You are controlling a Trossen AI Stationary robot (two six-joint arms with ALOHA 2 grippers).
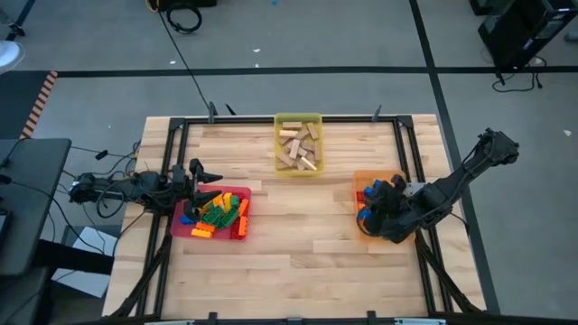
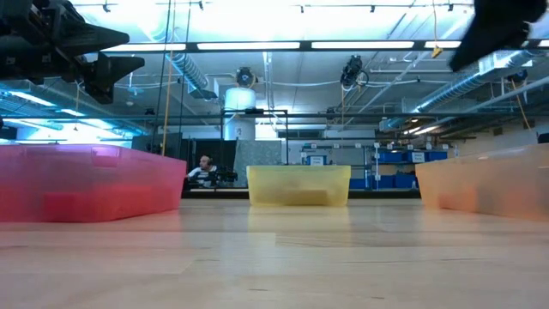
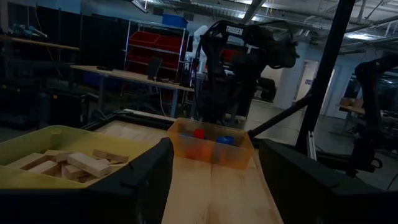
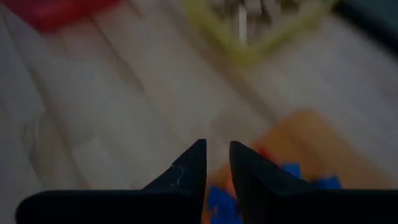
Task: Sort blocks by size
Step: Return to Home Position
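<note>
Over the translucent orange plastic tray [image 1: 379,181] at 3 o'clock, the right gripper [image 4: 216,163] hangs nearly pressed together, empty; descending so, it may scatter the red and blue studded bricks [image 3: 211,137]. Left gripper [image 1: 200,176], spread, waits at 9 o'clock

Light wooden table [image 1: 298,244] with black frame rails along its edges. Directly on it: red tray [image 1: 237,194] near left edge, yellow tray [image 1: 297,118] at far middle, orange tray [image 1: 358,181] near right edge. Trays well apart.

Bright ceiling strip lights [image 2: 257,45] glare; left wrist view dim, right wrist blurred.
</note>
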